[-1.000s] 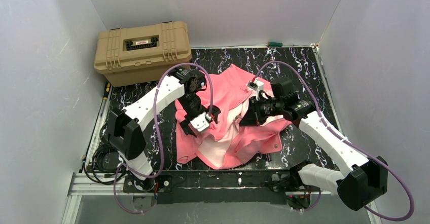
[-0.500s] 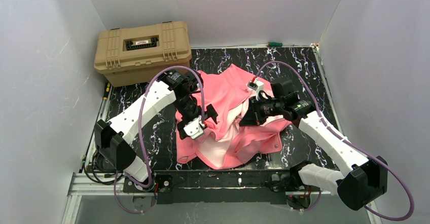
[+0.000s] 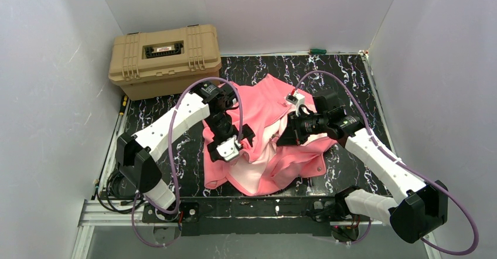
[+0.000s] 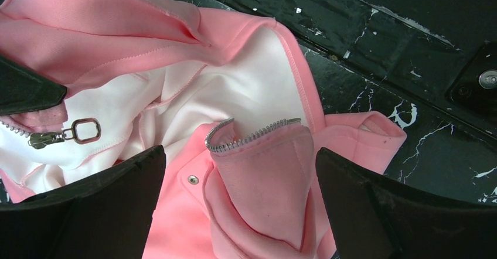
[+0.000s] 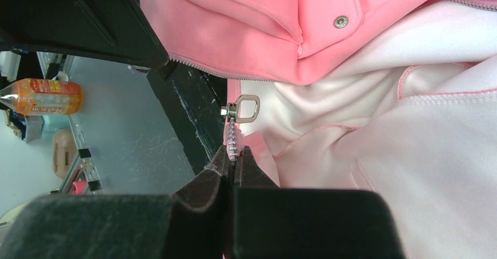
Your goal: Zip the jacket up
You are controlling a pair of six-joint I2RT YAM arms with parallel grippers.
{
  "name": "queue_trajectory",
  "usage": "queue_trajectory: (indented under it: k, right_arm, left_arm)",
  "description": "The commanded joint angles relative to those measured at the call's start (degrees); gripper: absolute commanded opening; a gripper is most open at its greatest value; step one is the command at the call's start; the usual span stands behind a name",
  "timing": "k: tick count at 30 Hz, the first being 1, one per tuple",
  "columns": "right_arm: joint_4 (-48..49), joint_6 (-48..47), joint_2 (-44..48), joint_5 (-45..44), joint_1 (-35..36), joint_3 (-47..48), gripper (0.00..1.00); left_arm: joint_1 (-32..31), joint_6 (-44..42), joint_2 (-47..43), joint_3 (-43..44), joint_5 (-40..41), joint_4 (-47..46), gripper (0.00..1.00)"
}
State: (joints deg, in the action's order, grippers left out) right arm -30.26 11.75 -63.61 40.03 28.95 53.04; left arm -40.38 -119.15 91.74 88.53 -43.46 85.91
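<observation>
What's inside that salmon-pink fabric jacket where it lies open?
The salmon-pink fabric jacket shows pale pink lining, a row of metal zipper teeth and a metal slider with a square pull ring. Anything deeper in its crumpled folds is covered.

Jacket: soft matt salmon cloth, paler fleecy lining. Zipper teeth, pull ring and snap: bright metal. Worktop: glossy black, white-veined. Case: matt tan ribbed plastic.
</observation>
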Motion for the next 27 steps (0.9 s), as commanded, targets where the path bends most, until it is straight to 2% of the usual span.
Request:
queue_trajectory:
  k: [1,12,18,22,27]
  right_arm:
    - [0.8,-0.6,0.3,1.1,0.1,1.5,0.01]
    - [0.6,-0.6,0.0,1.3,0.1,2.1,0.01]
    - [0.5,-0.6,0.0,1.4,0.1,2.2,0.01]
    - [0.5,-0.5,0.0,1.4,0.1,2.2,0.01]
    - [0.5,-0.5,-0.1,1.4,0.1,2.3,0.01]
  left_arm:
    - [-0.2,-7.5,0.7,-0.8,-0.8,10.0,0.98]
    - [-0.2,-10.1,2.5,-3.2,3.0,6.2,0.85]
    - [-0.2,-8.8,2.5,-3.3,1.9,4.1,0.63]
    - [-0.2,-8.0,2.6,-2.2,1.3,4.9,0.61]
    - [-0.3,-7.0,2.9,-2.3,0.8,3.7,0.49]
